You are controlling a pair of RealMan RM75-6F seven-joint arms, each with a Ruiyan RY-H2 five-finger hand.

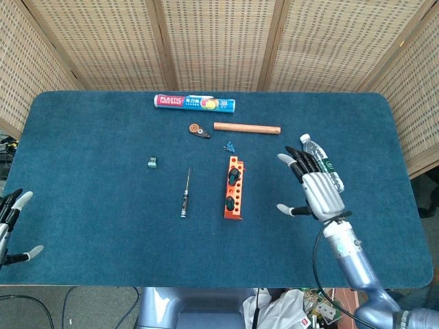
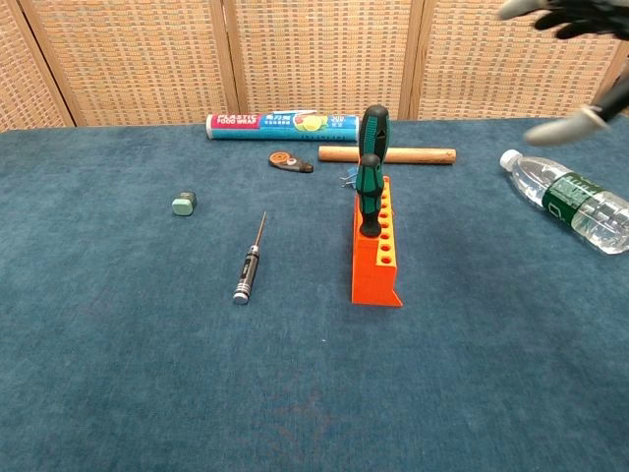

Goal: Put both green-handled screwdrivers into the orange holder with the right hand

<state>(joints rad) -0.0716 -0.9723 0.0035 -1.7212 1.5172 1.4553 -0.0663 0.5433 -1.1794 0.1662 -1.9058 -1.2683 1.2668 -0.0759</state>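
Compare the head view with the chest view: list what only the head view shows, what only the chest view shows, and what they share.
Only the head view shows the left hand at the table's edge, fingers apart and holding nothing, and the whole open right hand beside the water bottle.

Only the chest view shows from the side both green-handled screwdrivers standing upright in the orange holder; there just the right hand's fingertips show.

Both share the black screwdriver, plastic wrap box, wooden rod.

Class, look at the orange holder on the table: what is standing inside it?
Two green-handled screwdrivers stand upright in the orange holder, handles up. Their shafts are hidden inside the holes. The other holes look empty.
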